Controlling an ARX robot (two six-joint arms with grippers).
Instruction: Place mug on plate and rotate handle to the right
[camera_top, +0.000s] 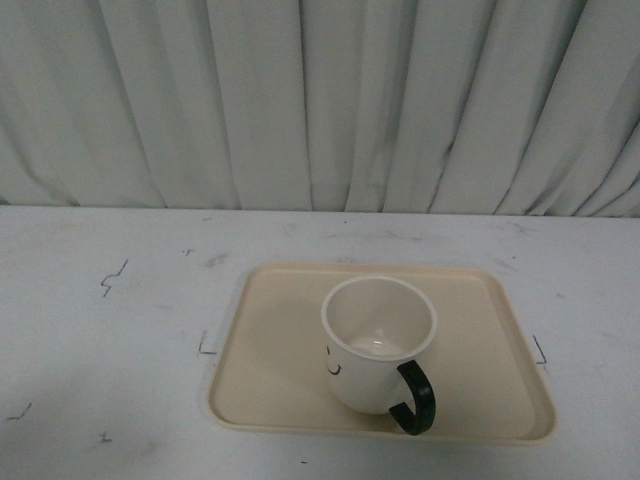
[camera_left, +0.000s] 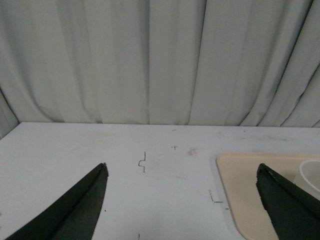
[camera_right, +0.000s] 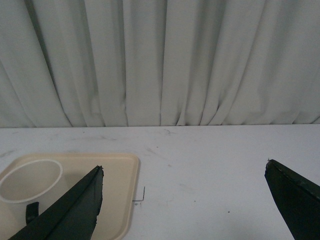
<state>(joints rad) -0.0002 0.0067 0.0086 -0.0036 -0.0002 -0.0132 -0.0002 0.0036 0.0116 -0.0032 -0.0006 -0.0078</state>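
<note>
The white mug (camera_top: 375, 345) stands upright on the beige plate (camera_top: 270, 370), near its front middle. Its smiley face shows on the front left side. Its black handle (camera_top: 416, 397) points to the front right. Neither arm shows in the front view. My left gripper (camera_left: 182, 170) is open and empty over the bare table, left of the plate (camera_left: 245, 185); a sliver of the mug's rim (camera_left: 311, 175) shows at that frame's edge. My right gripper (camera_right: 184, 170) is open and empty over the table, right of the plate (camera_right: 120, 175); the mug (camera_right: 30, 180) and handle (camera_right: 31, 212) show there.
The white table (camera_top: 110, 330) carries small black corner marks around the plate (camera_top: 205, 350). A grey-white pleated curtain (camera_top: 320, 100) hangs along the table's far edge.
</note>
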